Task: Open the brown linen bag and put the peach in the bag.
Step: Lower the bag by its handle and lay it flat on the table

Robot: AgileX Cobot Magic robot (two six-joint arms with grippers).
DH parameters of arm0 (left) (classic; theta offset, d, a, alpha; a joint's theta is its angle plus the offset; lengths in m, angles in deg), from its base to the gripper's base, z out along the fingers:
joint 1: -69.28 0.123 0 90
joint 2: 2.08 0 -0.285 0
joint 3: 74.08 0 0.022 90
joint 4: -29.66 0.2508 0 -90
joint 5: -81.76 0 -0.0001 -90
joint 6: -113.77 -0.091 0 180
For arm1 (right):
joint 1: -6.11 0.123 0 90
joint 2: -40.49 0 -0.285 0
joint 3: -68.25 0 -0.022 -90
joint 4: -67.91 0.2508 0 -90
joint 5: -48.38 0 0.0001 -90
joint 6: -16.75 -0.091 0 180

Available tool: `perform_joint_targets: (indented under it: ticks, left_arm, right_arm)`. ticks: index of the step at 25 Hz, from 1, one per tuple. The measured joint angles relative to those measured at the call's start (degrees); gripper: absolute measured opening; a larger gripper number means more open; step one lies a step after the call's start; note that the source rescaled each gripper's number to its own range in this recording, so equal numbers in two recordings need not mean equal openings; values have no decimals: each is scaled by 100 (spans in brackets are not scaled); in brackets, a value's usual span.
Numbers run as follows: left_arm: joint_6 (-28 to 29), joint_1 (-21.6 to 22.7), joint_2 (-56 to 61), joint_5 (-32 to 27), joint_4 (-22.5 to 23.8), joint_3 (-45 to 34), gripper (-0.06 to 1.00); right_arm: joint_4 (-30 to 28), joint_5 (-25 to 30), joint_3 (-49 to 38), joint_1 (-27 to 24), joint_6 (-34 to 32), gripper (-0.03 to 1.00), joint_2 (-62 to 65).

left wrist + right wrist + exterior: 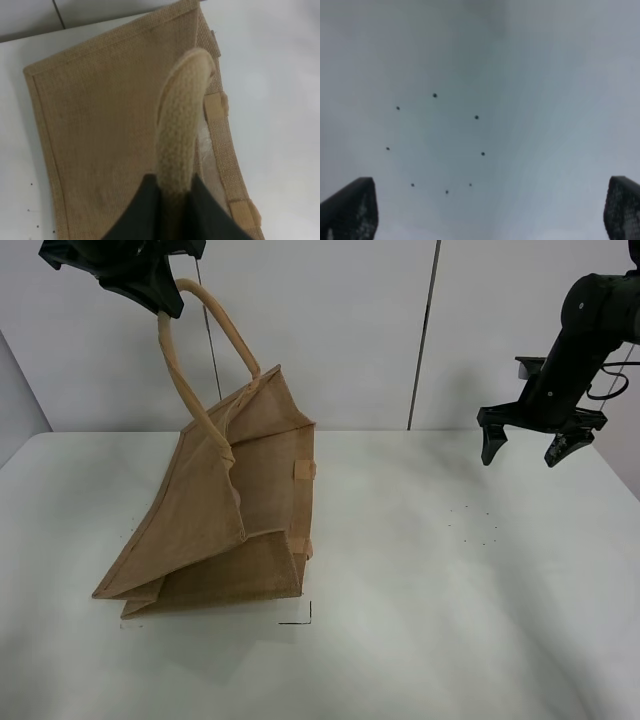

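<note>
Opening: left end effector [160, 295] clamping brown linen bag [230, 510] handle [215, 325] | right end effector [522, 452] hanging agape, empty, beside bag | next: locating peach, apparently out of view

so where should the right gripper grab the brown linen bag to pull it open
Probably pinch the free rim by the beige tab, coming from the high view's right. The left gripper, shut on one handle, tilts the brown linen bag so its mouth faces the open right gripper, leaving that thin edge exposed.
</note>
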Motion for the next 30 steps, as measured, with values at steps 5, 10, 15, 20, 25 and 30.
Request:
perform_joint_targets:
  ticks: [5, 10, 15, 20, 25, 30]
  left_arm:
    - [0, 0, 0, 0, 0, 0, 0]
    - [-3, 0, 0, 0, 0, 0, 0]
    - [-40, 0, 0, 0, 0, 0, 0]
    - [-47, 0, 0, 0, 0, 0, 0]
    - [-47, 0, 0, 0, 0, 0, 0]
    - [-47, 0, 0, 0, 0, 0, 0]
  right_arm:
    - [8, 216, 0, -8, 53, 100, 0]
    - [13, 213, -150, -4, 75, 100, 229]
    - [13, 213, -887, -4, 75, 100, 1060]
    - [13, 213, -2210, -4, 75, 100, 2405]
    - [13, 219, -4002, -4, 75, 100, 3977]
    - [13, 154, -5668, -4, 75, 100, 5581]
